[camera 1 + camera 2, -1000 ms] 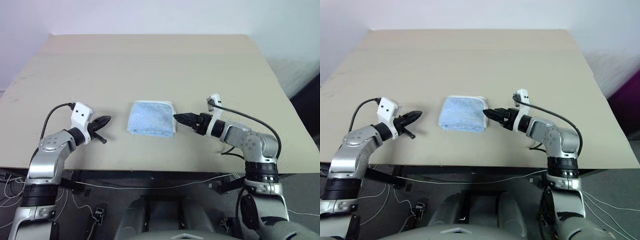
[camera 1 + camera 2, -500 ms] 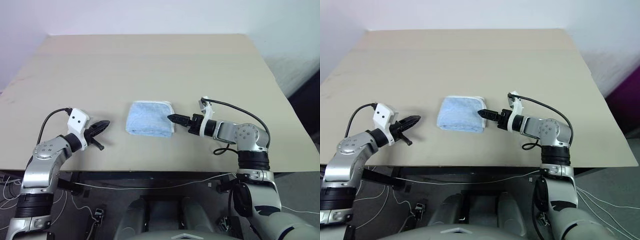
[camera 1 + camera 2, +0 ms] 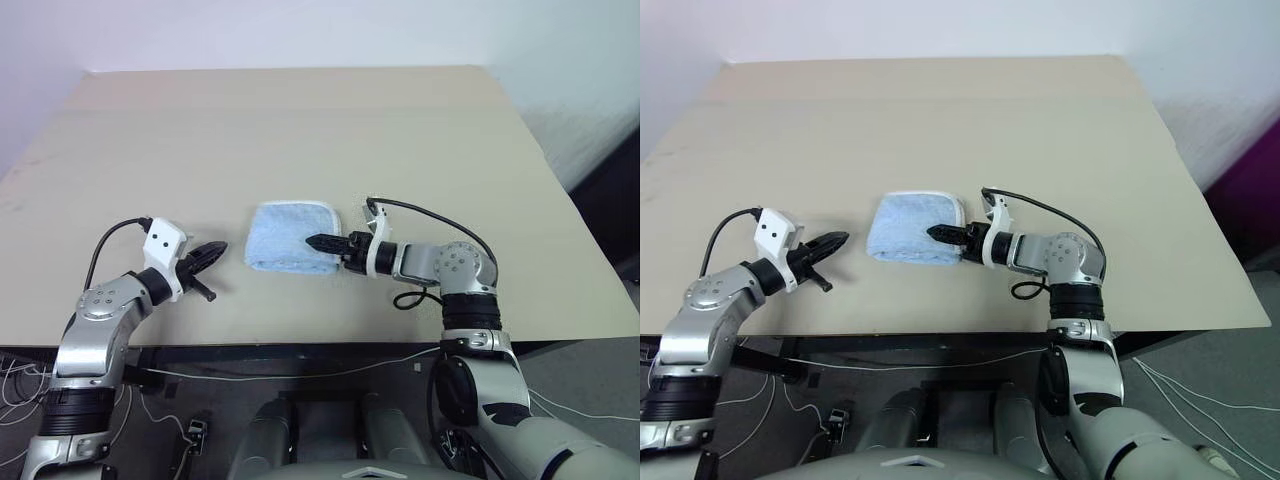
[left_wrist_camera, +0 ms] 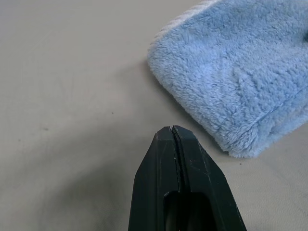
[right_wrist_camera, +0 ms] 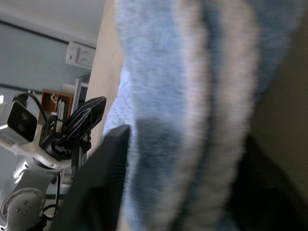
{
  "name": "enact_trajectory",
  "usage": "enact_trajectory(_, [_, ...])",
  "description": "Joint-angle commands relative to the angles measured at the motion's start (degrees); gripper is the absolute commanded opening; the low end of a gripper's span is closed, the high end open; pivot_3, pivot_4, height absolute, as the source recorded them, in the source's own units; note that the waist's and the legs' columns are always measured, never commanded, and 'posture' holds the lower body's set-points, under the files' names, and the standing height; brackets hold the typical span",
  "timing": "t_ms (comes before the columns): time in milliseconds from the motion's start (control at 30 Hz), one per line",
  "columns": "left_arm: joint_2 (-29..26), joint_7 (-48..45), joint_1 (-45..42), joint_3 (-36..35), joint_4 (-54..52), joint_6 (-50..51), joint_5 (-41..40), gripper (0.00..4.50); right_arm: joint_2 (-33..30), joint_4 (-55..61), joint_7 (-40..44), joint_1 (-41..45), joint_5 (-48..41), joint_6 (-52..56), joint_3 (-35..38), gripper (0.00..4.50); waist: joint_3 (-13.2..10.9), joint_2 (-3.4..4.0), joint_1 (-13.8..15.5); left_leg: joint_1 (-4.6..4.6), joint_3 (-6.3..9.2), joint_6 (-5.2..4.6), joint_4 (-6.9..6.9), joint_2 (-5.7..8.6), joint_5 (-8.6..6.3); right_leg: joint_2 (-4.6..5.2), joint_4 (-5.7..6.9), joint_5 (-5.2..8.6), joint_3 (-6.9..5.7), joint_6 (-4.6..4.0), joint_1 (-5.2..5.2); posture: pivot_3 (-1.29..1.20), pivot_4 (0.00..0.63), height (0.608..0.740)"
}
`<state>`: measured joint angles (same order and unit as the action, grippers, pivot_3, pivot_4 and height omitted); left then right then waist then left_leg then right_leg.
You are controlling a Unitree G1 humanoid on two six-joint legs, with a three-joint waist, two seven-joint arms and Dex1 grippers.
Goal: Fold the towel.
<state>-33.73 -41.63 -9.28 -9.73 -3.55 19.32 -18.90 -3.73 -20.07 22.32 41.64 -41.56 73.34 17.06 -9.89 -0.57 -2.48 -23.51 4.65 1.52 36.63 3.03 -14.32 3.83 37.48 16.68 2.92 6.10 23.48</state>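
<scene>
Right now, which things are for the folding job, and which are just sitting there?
For the job:
- towel
- right end effector, its fingers either side of the towel's edge
- left end effector, shut, beside the towel

Just there:
- table
- cables under the table

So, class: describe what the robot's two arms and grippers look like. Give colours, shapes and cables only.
Both arms are silver-grey metal with rounded joint housings and black bands. Each ends in a white wrist block, from which a black cable loops back to the arm. The left gripper and right gripper each have two black fingers tapering to a point. Two dark round spots mark the left wrist block.
</scene>
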Motion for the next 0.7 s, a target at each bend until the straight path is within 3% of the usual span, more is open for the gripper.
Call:
enact_trajectory(33, [-0.1, 0.0, 0.4, 0.0, -2.2, -0.8, -0.1, 0.00, 0.6, 1.9, -0.6, 0.5, -2.2, 1.1, 1.5, 1.53, 0.0, 0.00, 0.0, 0.00, 0.00, 0.00, -0.01, 0.00, 0.00, 0.00, 0.00, 0.00, 0.00, 0.00, 0.01, 0.00, 0.150, 0.740])
enact_trajectory(133, [-0.1, 0.1, 0.1, 0.2, -1.9, -0.9, 0.1, 0.00, 1.1, 3.1, -1.3, -0.1, -3.0, 1.8, 2.6, 0.48, 0.0, 0.00, 0.0, 0.00, 0.00, 0.00, -0.01, 0.00, 0.00, 0.00, 0.00, 0.00, 0.00, 0.00, 0.00, 0.00, 0.150, 0.740])
enact_trajectory(200, [0.0, 0.1, -0.4, 0.4, -1.5, -1.0, 0.3, 0.00, 1.5, 4.0, -2.0, -0.4, -3.9, 2.0, 3.4, 0.06, 0.0, 0.00, 0.0, 0.00, 0.00, 0.00, -0.01, 0.00, 0.00, 0.00, 0.00, 0.00, 0.00, 0.00, 0.00, 0.00, 0.150, 0.740])
enact_trajectory(400, [0.4, 0.3, -0.8, 1.0, -1.2, -1.3, 0.6, 0.00, 1.6, 10.6, -6.5, -1.7, -9.1, 0.8, 11.7, 0.06, 0.0, 0.01, 0.1, -0.01, 0.00, 0.00, -0.02, 0.02, 0.00, 0.02, -0.01, 0.00, 0.00, 0.00, 0.00, 0.00, 0.150, 0.740])
enact_trajectory(700, [2.7, -0.4, -3.0, 4.4, 1.3, -2.7, 1.6, 0.00, -8.2, 19.5, -22.9, -4.5, -15.1, -7.4, 31.7, 0.06, 0.0, 0.03, 1.5, -0.01, -0.02, -0.01, -0.03, 0.07, 0.00, 0.07, -0.04, 0.00, 0.00, 0.01, -0.03, 0.00, 0.150, 0.740])
